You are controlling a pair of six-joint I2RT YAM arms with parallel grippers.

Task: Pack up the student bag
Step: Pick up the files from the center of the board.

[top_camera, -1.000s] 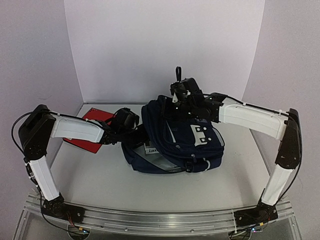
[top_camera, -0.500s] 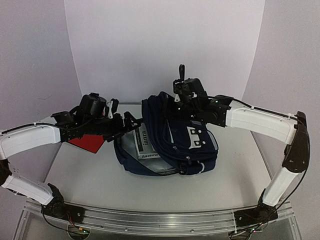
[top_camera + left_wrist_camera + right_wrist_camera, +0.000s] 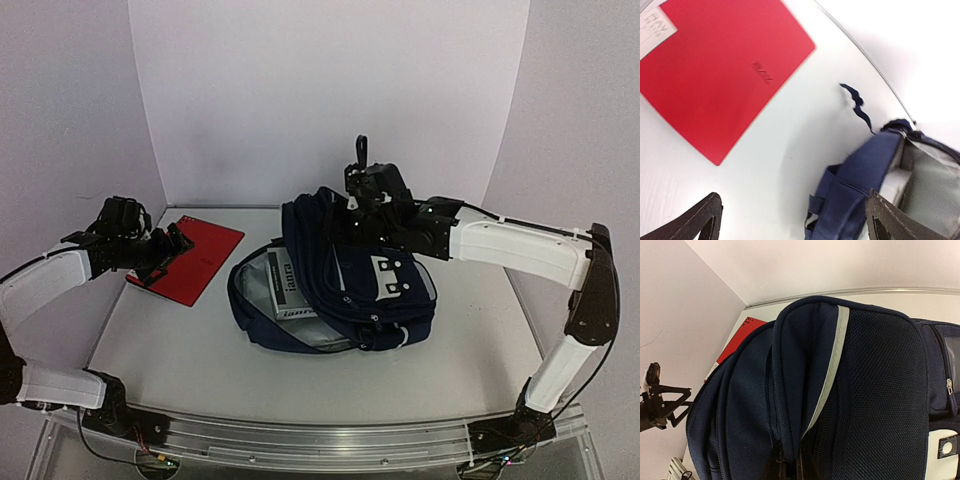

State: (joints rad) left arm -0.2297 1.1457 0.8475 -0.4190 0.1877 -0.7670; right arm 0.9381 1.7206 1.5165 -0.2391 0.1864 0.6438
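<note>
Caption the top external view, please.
Right gripper pinches the top of the student bag; open left gripper hovers by a red notebook.

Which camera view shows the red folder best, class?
The left wrist view: the folder fills much of the frame, its stamped mark and white label clear, though cropped. The top view shows it small and partly covered; the right wrist view, only a red sliver beside the bag.
</note>
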